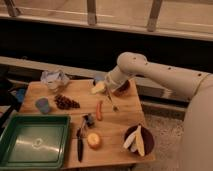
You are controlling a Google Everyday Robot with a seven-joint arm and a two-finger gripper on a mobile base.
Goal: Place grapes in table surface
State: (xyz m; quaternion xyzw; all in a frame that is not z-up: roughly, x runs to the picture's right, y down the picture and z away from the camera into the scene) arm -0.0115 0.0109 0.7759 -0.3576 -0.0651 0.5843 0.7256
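The grapes (66, 102), a small dark bunch, lie on the left part of the light wooden table surface (116, 125), next to a small blue cup (42, 105). My gripper (102, 88) is at the end of the white arm, well above the back middle of the table, to the right of the grapes and well apart from them. A pale yellowish shape shows at its tip. The grapes are not in the gripper.
A green tray (32, 142) sits at the front left. An orange-red carrot (99, 110), a knife (80, 142), an orange (93, 140), a dark bowl (121, 89), a second blue cup (98, 79), a plate with bananas (137, 140) and crumpled plastic (54, 79) lie around.
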